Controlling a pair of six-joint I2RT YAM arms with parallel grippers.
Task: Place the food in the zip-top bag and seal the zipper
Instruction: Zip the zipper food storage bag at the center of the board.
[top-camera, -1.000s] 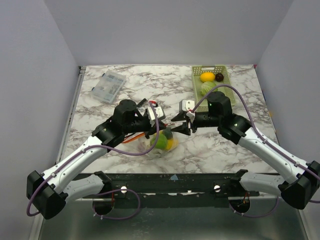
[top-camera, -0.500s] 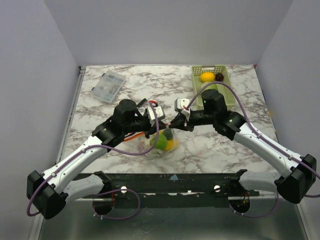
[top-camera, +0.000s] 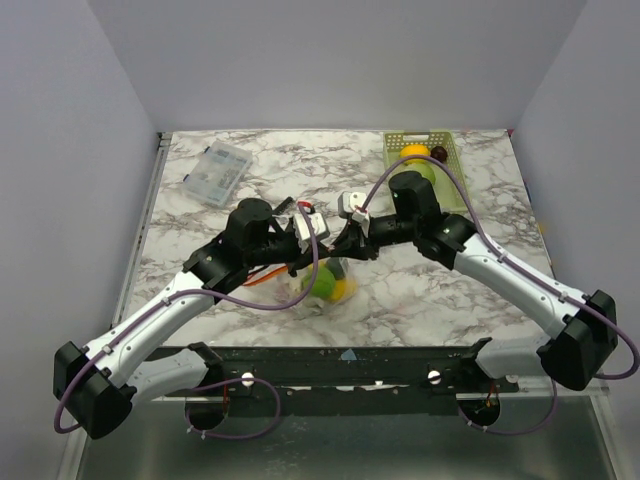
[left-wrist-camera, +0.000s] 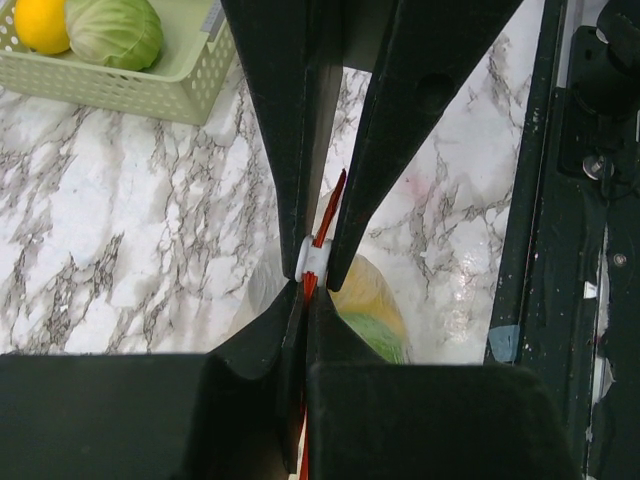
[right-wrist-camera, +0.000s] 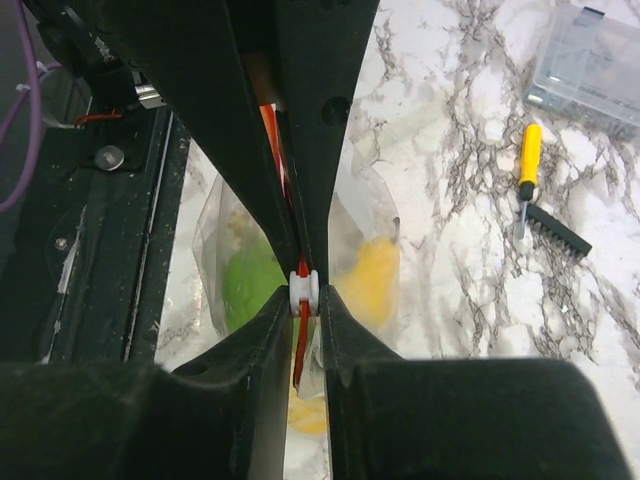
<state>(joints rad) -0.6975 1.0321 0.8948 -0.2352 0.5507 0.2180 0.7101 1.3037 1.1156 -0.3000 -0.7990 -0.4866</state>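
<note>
The zip-top bag hangs between both grippers, just above the table. It holds a green round piece and a yellow piece. My left gripper is shut on the orange-red zipper at the bag's mouth. My right gripper is shut on the white slider of that zipper. The two grippers meet tip to tip, left and right. A yellow lemon and a green round piece lie in the basket.
The pale green slotted basket stands at the back right, partly behind my right arm. A clear compartment box sits at the back left. A yellow-handled screwdriver lies on the marble. The table's dark front rail runs close by.
My right gripper has slid left along the zipper until it meets my left gripper. My left arm and the bag have stayed where they were.
</note>
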